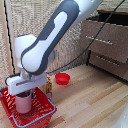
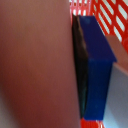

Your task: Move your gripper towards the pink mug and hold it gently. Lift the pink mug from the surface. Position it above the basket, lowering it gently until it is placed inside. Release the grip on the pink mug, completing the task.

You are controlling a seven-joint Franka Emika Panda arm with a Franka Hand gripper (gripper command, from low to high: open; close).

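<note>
- Nearby, a wooden dresser point(image 1: 107, 42) stands at the exterior view's right, well apart.
- The basket point(image 1: 44, 104) sits on the floor (red mesh shows at the edges of the wrist view).
- The gripper point(image 1: 24, 94) clamps the pink mug point(image 1: 23, 104), upright, within the basket.
- A red bowl point(image 1: 62, 78) lies just beyond.
</note>
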